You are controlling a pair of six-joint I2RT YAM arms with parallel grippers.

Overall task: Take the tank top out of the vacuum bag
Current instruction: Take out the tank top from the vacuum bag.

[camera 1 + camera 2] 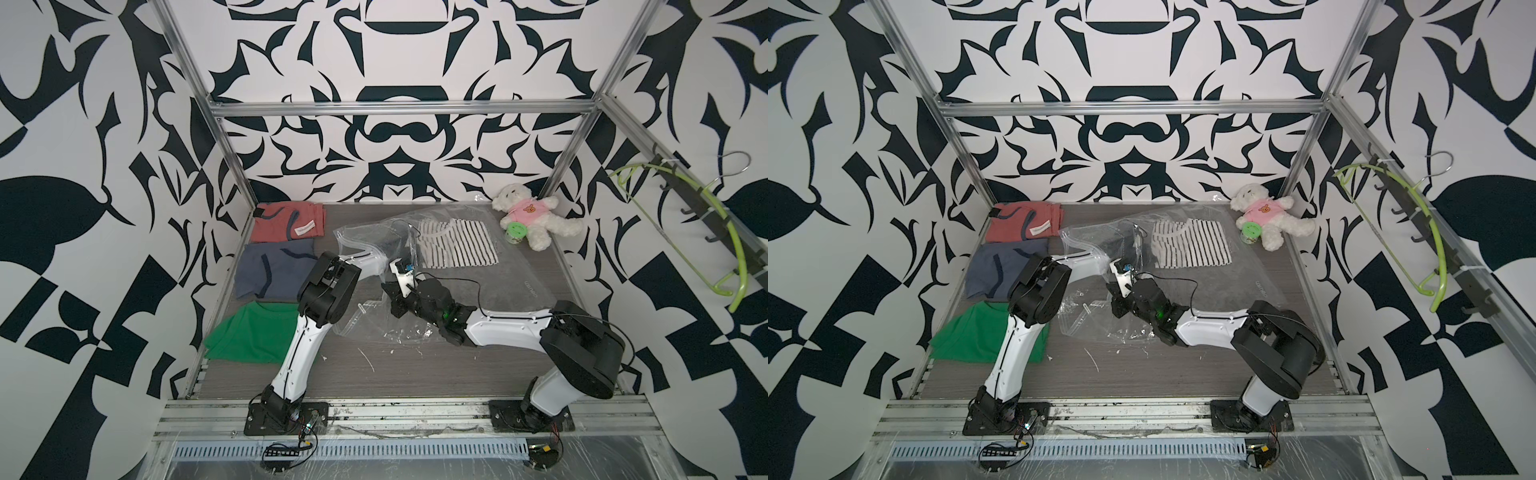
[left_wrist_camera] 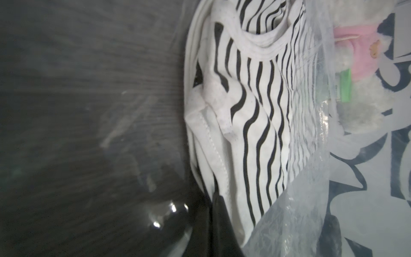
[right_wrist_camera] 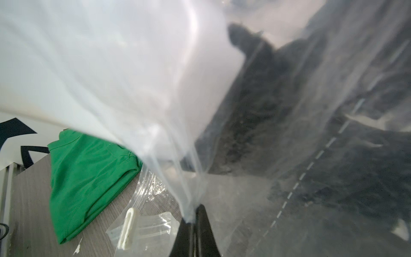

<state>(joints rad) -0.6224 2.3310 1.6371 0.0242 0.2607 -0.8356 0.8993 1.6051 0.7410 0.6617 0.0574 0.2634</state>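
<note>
Currently the tank top (image 1: pixel 457 243) lies folded inside the vacuum bag (image 1: pixel 361 232), far centre of the table (image 1: pixel 415 374). Left gripper (image 2: pixel 212 200) is inside the bag, closed at the top's hem; whether cloth is pinched, cannot tell. Right gripper (image 3: pixel 192 211) pinches bag film just near of it, lifted, probably holding the mouth open for the reach and anchoring the bag.

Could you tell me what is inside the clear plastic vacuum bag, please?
The black-and-white striped tank top lies inside the clear crinkly plastic vacuum bag; the left arm reaches in. Whatever lies beneath the top is covered.
</note>
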